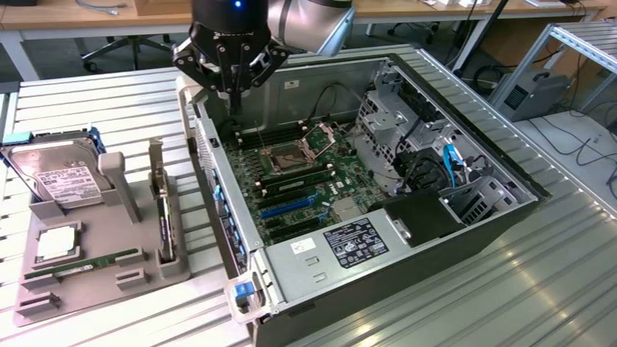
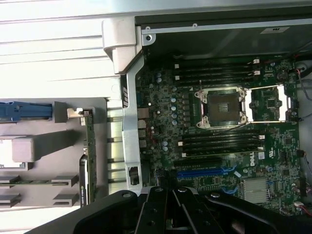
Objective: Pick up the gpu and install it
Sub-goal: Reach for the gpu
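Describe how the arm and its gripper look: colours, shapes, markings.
The arm has a rounded silver-grey joint housing and a black wrist section carrying a small blue light. The gripper is all black, with a line of pale lettering on its body. Its jaws are angular linkage bars with round pivot pins, tapering to narrow tips.

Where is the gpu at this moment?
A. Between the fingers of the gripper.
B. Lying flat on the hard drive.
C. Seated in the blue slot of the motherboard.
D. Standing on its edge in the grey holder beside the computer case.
D: the gpu stands on edge in the grey holder, outside the computer case, while the gripper is over the case.
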Robot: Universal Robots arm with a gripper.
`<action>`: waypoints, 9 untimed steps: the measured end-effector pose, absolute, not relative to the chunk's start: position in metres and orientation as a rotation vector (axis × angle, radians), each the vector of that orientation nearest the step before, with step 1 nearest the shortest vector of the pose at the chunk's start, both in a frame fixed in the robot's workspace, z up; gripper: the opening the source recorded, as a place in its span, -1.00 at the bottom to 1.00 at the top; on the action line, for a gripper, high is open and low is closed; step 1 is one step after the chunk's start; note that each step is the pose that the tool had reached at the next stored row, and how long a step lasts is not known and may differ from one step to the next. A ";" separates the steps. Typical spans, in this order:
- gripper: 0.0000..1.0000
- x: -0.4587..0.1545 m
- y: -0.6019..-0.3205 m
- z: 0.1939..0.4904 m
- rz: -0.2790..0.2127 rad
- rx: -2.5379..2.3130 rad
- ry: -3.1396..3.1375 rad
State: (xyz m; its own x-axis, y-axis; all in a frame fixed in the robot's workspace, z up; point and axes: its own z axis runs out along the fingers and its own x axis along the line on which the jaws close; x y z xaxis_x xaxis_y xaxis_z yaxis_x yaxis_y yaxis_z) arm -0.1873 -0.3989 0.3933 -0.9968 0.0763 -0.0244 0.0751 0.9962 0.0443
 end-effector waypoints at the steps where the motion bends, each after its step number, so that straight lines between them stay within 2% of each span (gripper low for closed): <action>1: -0.79 -0.188 -0.399 0.393 0.068 0.118 3.112; 9: -0.79 -0.191 -0.399 0.393 0.068 0.118 3.112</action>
